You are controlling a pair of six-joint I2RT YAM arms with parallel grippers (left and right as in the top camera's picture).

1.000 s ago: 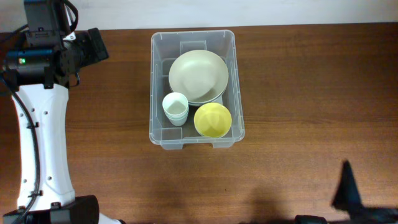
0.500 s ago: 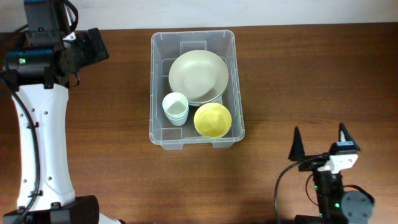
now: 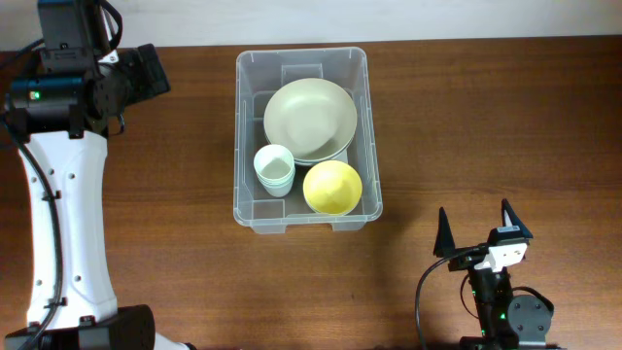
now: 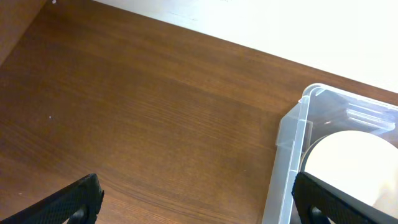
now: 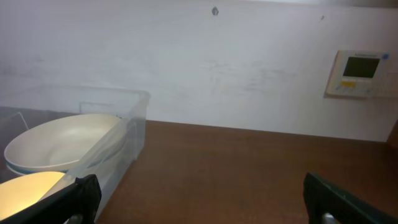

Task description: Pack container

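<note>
The clear plastic container stands in the middle of the table. It holds stacked pale green bowls, stacked white cups and a yellow bowl. My left gripper hangs open to the container's left, near the far edge. In the left wrist view the left gripper is empty, with the container's corner by its right finger. My right gripper stands open at the front right, nothing between its fingers. The right wrist view has the right gripper facing bare table, with the container to its left.
A white wall with a small control panel rises behind the table's far edge. Brown wooden tabletop stretches right of the container. The left arm's white link runs along the table's left side.
The right gripper has come up into the overhead view at the front right and shifted left. The left arm and the container's contents have not moved.
</note>
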